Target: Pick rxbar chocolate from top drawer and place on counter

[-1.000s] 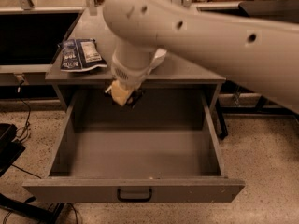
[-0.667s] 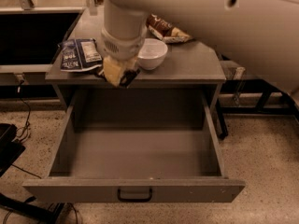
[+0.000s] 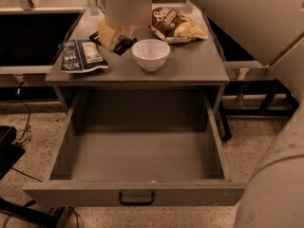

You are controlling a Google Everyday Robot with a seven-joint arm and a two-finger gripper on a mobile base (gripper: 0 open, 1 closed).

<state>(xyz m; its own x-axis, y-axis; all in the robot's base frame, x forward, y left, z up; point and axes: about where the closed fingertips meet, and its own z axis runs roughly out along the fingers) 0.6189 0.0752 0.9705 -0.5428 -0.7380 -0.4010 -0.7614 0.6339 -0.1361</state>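
My gripper (image 3: 115, 38) is over the back left of the counter (image 3: 194, 63), between the blue-white snack bag and the white bowl. Its yellowish fingers (image 3: 107, 34) are shut on the rxbar chocolate (image 3: 125, 44), a small flat black bar that sticks out below them, at or above the counter surface; I cannot tell if it touches. The top drawer (image 3: 137, 156) is pulled fully out below the counter and nothing lies in it. Its dark handle (image 3: 136, 198) is at the front centre.
A white bowl (image 3: 150, 54) stands mid-counter, right of my gripper. A blue-white snack bag (image 3: 80, 56) lies at the left edge and a brown chip bag (image 3: 176, 24) at the back right. My arm (image 3: 247, 18) crosses the upper right and lower right.
My gripper has risen out of the drawer with the black bar and moved back over the counter, now sitting higher and further back beside the bowl.
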